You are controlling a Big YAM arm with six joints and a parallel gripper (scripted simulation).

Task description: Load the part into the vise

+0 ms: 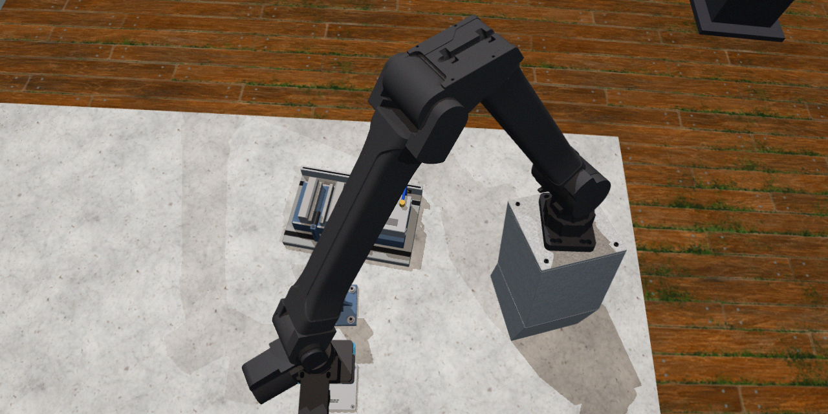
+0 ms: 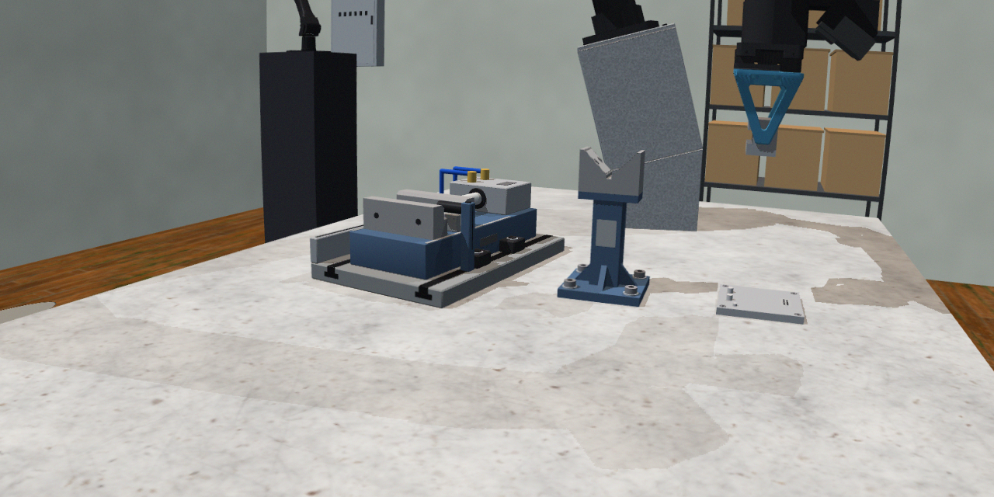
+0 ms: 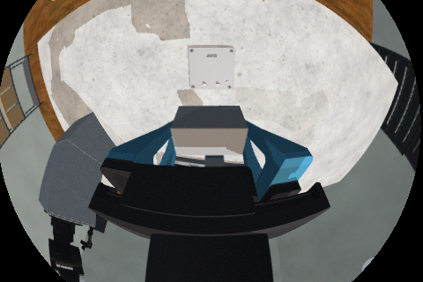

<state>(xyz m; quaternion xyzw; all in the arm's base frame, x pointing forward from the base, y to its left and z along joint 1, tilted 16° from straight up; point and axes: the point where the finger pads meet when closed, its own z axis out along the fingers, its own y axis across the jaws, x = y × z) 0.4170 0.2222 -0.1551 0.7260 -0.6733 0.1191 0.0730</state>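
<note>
My gripper (image 2: 762, 140), with blue fingers, is shut on the grey part (image 2: 762, 147) and holds it high above the infeed plate (image 2: 760, 302). In the wrist view the part (image 3: 210, 134) sits between the two blue fingers, with the bare infeed plate (image 3: 211, 66) far below it. I cannot tell which way the slot faces. The vise (image 2: 436, 230) stands at the left of the table, its jaws open. In the top view the vise (image 1: 353, 214) is partly hidden by my arm. The V-block (image 2: 609, 176) on its blue post stands between the vise and the plate.
The grey pedestal (image 1: 552, 266) carries my arm's base at the table's right side. A black column (image 2: 308, 139) stands behind the vise, off the table. A shelf with cardboard boxes (image 2: 799, 111) is at the back right.
</note>
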